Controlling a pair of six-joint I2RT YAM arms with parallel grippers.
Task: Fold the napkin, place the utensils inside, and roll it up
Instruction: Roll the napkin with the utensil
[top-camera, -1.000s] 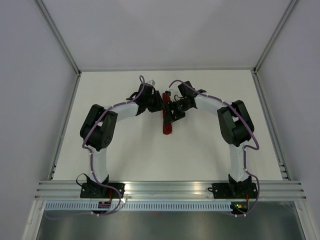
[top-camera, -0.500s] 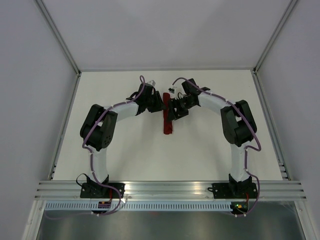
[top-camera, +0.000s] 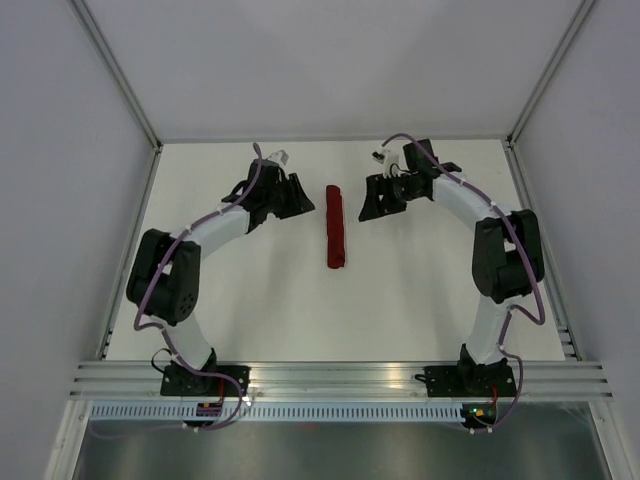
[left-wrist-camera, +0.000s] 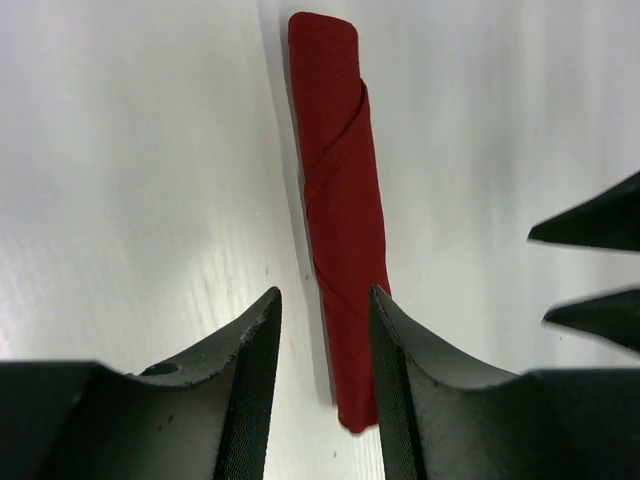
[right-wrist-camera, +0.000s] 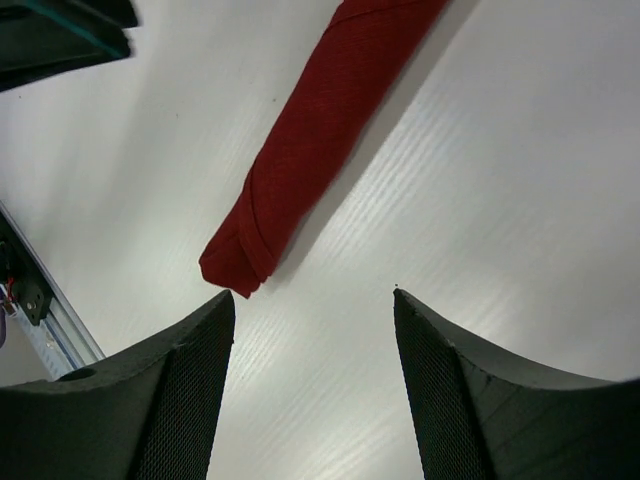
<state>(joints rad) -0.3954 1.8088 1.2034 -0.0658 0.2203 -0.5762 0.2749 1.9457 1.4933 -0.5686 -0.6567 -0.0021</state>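
Top view: tightly rolled maroon napkin (top-camera: 335, 227)

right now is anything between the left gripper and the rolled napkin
Nothing visible. Only bare table lies between the left gripper and the napkin, which lies rolled up with neither gripper touching it. The right gripper, on the other side, has the same unblocked path.

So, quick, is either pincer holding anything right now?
Left pincer: open, empty, clear of the rolled napkin.
Right pincer: open wide, holding nothing.
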